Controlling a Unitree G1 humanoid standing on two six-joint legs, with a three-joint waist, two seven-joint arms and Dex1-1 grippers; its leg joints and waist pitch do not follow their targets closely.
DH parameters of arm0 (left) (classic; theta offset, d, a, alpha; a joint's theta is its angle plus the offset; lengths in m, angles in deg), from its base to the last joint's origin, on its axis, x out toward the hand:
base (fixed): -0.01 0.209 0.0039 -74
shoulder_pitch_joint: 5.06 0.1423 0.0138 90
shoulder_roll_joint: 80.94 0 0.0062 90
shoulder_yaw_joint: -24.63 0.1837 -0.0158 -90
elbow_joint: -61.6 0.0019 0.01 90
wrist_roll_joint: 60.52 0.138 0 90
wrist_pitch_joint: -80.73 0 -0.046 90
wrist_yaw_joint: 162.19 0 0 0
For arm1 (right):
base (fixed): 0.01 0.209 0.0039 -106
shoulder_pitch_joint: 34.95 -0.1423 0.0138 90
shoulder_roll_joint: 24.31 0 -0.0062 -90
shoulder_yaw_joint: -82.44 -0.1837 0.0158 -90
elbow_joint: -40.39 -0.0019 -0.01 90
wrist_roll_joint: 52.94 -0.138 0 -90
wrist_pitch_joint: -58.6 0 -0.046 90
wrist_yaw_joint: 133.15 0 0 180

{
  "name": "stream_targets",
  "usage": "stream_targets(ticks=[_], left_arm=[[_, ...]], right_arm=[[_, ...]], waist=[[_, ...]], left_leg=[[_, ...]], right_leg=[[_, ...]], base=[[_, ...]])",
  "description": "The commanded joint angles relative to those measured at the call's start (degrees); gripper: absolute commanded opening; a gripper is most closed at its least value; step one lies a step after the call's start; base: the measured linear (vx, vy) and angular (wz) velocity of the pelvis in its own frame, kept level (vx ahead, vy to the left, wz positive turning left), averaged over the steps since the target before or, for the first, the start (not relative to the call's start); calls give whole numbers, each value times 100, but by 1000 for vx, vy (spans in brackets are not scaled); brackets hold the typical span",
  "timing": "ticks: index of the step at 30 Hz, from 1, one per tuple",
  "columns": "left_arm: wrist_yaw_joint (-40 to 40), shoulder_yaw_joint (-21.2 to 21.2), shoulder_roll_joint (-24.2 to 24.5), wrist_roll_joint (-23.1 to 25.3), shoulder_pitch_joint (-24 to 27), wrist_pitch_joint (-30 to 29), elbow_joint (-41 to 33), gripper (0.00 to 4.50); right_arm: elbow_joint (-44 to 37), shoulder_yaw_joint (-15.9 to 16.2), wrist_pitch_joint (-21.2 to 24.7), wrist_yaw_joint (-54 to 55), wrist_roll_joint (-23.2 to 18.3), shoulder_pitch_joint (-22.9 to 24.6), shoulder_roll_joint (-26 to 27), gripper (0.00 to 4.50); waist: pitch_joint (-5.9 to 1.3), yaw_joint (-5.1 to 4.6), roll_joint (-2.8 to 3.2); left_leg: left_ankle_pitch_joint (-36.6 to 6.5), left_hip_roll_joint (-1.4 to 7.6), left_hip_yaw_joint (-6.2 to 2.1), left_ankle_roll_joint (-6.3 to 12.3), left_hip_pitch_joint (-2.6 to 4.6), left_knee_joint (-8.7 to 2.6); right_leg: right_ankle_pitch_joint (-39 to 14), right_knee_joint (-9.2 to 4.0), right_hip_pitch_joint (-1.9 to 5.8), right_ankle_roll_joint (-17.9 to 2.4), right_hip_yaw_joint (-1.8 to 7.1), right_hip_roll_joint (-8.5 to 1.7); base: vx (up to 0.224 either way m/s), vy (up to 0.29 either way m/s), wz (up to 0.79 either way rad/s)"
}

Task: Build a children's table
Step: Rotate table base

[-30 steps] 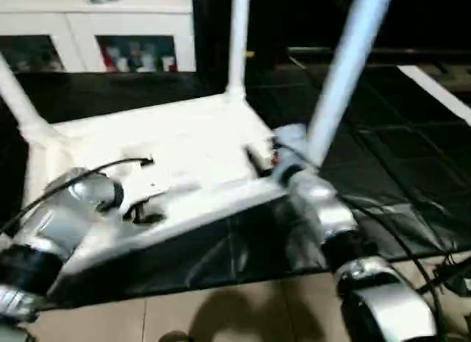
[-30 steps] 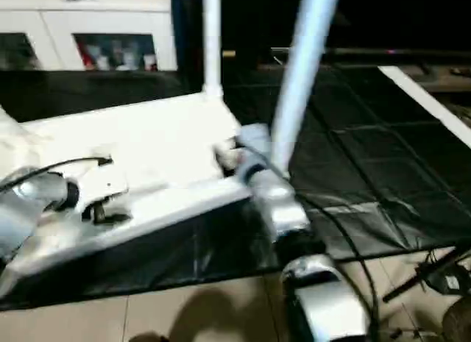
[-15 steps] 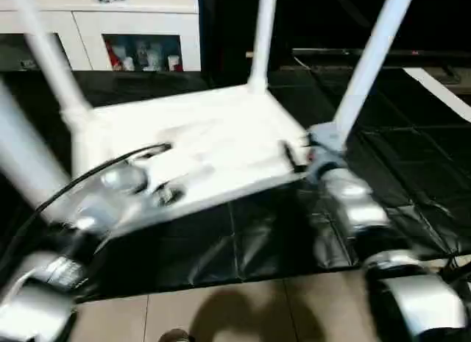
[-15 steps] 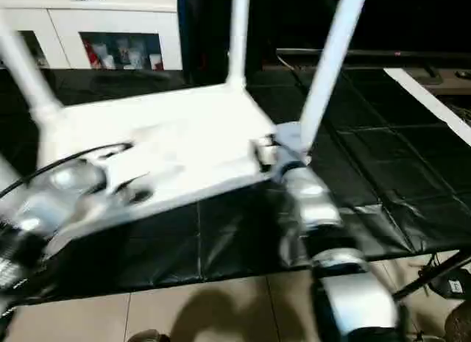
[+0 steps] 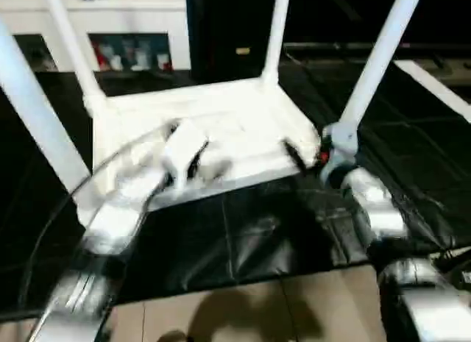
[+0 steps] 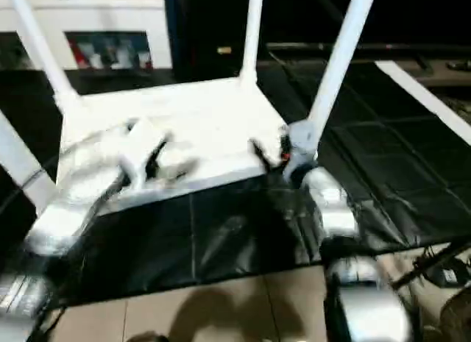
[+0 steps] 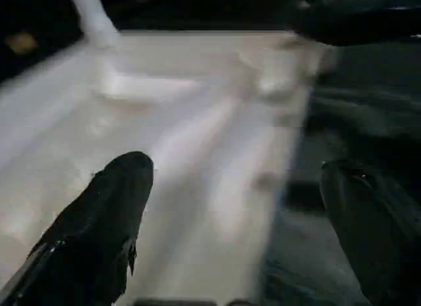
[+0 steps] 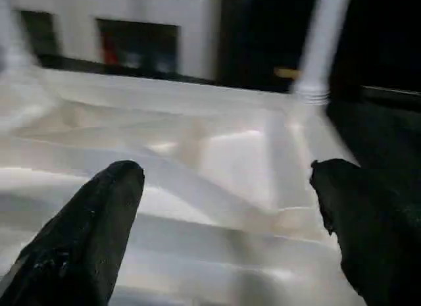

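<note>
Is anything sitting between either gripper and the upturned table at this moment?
Nothing visible does. The children's table lies upside down on the black mat, legs up. The left gripper hangs directly over its ribbed underside and the right gripper is at its near right corner, both with jaws wide apart, only open space between them and the white surface.

We see the children's table (image 5: 221,129) lying upside down on a sheet (image 5: 243,232) spread over the floor (image 5: 243,312), its four legs pointing up. Behind it stands a cabinet (image 5: 110,26). Our left gripper (image 5: 184,154) is over its underside; our right gripper (image 5: 309,154) is at its near right corner.
</note>
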Motion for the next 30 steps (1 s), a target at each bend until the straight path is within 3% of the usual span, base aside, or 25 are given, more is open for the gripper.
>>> stream_targets(ticks=[1, 3, 5, 7, 10, 12, 13, 16, 18, 20, 24, 25, 27, 30], left_arm=[[-486, -114, 308, -443, 294, -502, -713, 449], [-834, -209, 679, -724, 694, -918, -1167, 449], [-1149, -341, 1084, -955, 1073, -1345, -1574, 449], [-1466, -517, 1645, -952, 1424, -1630, -1761, 449], [-1738, -709, 2319, -774, 1778, -1824, -1768, 449], [-1987, -973, 2914, -847, 2147, -2086, -1853, 449], [-2069, -1103, 3087, -973, 2278, -2246, -1929, 449], [-2243, -1347, 3437, -1203, 2556, -2545, -2071, 449], [-2335, -1485, 3677, -1213, 2725, -2643, -2004, 449], [-2227, -1641, 3802, -1026, 2754, -2506, -1658, 449], [-1947, -1830, 3796, -857, 2598, -2203, -1218, 449], [-1857, -1908, 3785, -851, 2521, -2148, -1079, 449], [-1663, -1995, 3844, -785, 2380, -2008, -707, 449], [-1463, -2101, 3791, -765, 2164, -1729, -326, 449]], right_arm=[[-435, 47, 115, -288, -175, 142, -43, 450], [-797, 128, 334, -710, -408, 331, -40, 450], [-1133, 223, 559, -1118, -564, 513, -83, 450], [-1557, 409, 1107, -1613, -762, 746, -218, 450], [-2183, 688, 1712, -2404, -1140, 1063, -466, 450], [-2719, 990, 2123, -3079, -1375, 1331, -780, 450], [-2881, 1078, 2275, -3256, -1436, 1400, -886, 450], [-3204, 1214, 2602, -3552, -1528, 1516, -1068, 450], [-3385, 1275, 2839, -3672, -1566, 1568, -1153, 450], [-3464, 1275, 2950, -3657, -1569, 1591, -1152, 450], [-3494, 1281, 2974, -3595, -1556, 1589, -1143, 450], [-3497, 1284, 2996, -3579, -1539, 1582, -1136, 450], [-3500, 1290, 3023, -3543, -1497, 1569, -1114, 450], [-3507, 1283, 3015, -3519, -1453, 1560, -1083, 450]], waist=[[-413, 6, 49], [-378, -24, 92], [-356, -55, 98], [-322, -64, 115], [-302, -62, 116], [-308, -46, 172], [-300, -52, 158], [-296, -36, 158], [-286, -32, 161], [-285, -34, 126], [-301, -26, 150], [-305, -39, 100], [-315, -20, 150], [-337, -22, 131]], left_leg=[[-1249, 135, -9, 248, 94, -401], [-1648, 134, -17, 126, 141, -436], [-1901, 129, -28, 54, 152, -463], [-2167, 109, -32, -15, 185, -483], [-2278, 98, -52, -28, 186, -502], [-2296, 115, -79, -29, 167, -522], [-2312, 116, -73, -35, 176, -524], [-2322, 117, -70, -87, 182, -527], [-2360, 115, -70, -81, 184, -527], [-2336, 109, -66, -82, 184, -520], [-2291, 108, -78, -131, 207, -515], [-2263, 112, -76, -123, 198, -519], [-2238, 100, -77, -132, 211, -510], [-2101, 96, -77, -123, 199, -505]], right_leg=[[-577, -366, 287, -1420, 211, -258], [-997, -404, 255, -1304, 221, -232], [-1320, -437, 237, -1209, 230, -219], [-1690, -494, 195, -1092, 242, -199], [-1880, -527, 199, -961, 248, -190], [-1849, -509, 199, -884, 258, -200], [-1833, -526, 186, -900, 259, -195], [-1782, -503, 175, -1074, 269, -220], [-1856, -509, 164, -1055, 273, -223], [-1960, -533, 159, -1008, 280, -233], [-1882, -528, 150, -973, 278, -236], [-1827, -523, 164, -992, 276, -236], [-1672, -502, 156, -1044, 273, -229], [-1425, -476, 185, -1060, 269, -231]], base=[[0, 0, 0], [0, 0, 0], [0, 0, 0], [0, 0, 0], [0, 0, 0], [0, 0, 0], [0, 0, 0], [0, 0, 0], [0, 0, 0], [0, 0, 0], [0, 0, 0], [0, 0, 0], [0, 0, 0], [0, 0, 0]])
